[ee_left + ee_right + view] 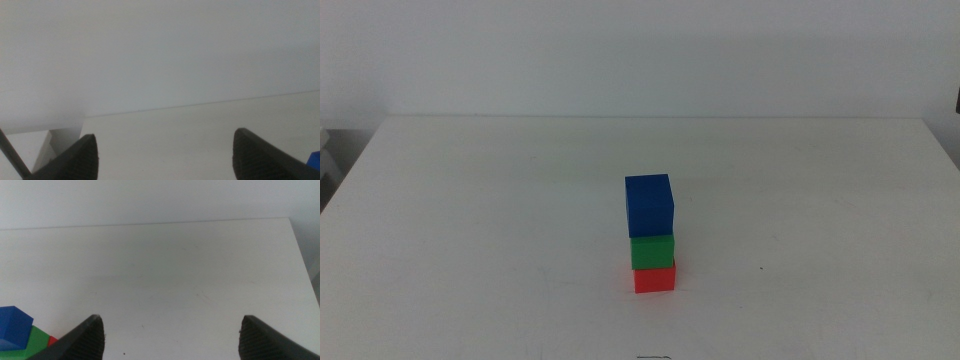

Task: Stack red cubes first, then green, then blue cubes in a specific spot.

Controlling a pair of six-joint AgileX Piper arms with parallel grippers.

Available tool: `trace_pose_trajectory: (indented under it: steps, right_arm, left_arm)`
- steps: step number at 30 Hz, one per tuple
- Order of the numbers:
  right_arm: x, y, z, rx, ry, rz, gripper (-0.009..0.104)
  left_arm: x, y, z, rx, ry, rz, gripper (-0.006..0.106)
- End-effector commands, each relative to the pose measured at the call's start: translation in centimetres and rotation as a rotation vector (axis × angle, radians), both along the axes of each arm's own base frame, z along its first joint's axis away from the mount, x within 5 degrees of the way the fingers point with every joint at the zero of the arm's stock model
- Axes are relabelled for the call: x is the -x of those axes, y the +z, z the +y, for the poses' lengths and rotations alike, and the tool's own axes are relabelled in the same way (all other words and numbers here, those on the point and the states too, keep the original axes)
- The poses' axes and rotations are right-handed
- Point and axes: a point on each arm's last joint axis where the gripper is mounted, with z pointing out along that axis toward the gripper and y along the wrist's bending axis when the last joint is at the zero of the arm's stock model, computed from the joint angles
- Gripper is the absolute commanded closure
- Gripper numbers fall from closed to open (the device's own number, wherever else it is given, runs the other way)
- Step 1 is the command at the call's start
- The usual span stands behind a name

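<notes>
The stack stands near the middle of the white table [470,200], toward its front edge: red cube [654,278] at the bottom, green cube [652,250] on it, blue cube [649,205] on top, each touching the next; the blue one sits a little askew toward the left. Neither arm shows in the middle view; the left gripper [165,155] has its jaws wide apart and empty, with only a sliver of blue at the picture's edge; the right gripper [172,337] is likewise spread and empty, the stack just beside one jaw. By my reading the stacking is done and no further reach is needed; the right arm looks nearer the stack.
</notes>
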Motion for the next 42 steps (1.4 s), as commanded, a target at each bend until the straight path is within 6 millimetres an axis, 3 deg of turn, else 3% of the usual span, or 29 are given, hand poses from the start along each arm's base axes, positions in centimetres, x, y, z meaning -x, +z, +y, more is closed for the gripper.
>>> trace_pose_trajectory:
  steps: [1, 5, 8, 13, 16, 24, 27, 36, 42]
  right_arm:
    - [0.6, 1.8, -0.3, 0.01, -0.004, -0.12, 0.018]
    - [2.5, 3.1, -0.9, 0.057, -0.018, -0.23, 0.018]
    - [3.7, 3.2, -1.3, 0.089, -0.021, -0.384, 0.018]
    - [6.6, 0.6, -1.3, 0.065, 0.007, -0.665, 0.018]
    - [9.0, -2.1, -1.5, 0.045, 0.019, -0.78, 0.018]
    - [11.7, -13.5, -2.2, 0.058, -0.02, -0.634, 0.018]
    - [12.3, -15.9, -2.6, 0.054, -0.087, -0.628, 0.019]
    - [12.9, -19.1, -3.1, 0.012, -0.198, -0.649, 0.019]
    - [12.9, -19.1, -3.1, 0.023, -0.195, -0.654, 0.019]
  left_arm:
    - [0.2, 1.5, 0.0, 0.024, -0.006, -0.1, 0.011]
    - [0.8, 1.6, 0.0, 0.04, -0.011, -0.125, 0.011]
    - [1.3, 0.3, -0.1, 0.073, -0.028, -0.186, 0.011]
    - [2.9, -4.0, -0.1, 0.103, -0.043, -0.253, 0.011]
    - [3.8, -7.5, 0.1, 0.099, -0.042, -0.235, 0.011]
    - [5.6, -14.5, 0.4, 0.092, -0.021, -0.199, 0.011]
    - [5.9, -16.5, 0.8, 0.086, 0.039, -0.199, 0.011]
    - [5.4, -20.9, 1.1, 0.078, 0.106, -0.154, 0.011]
    - [5.4, -21.1, 1.1, 0.078, 0.108, -0.14, 0.011]
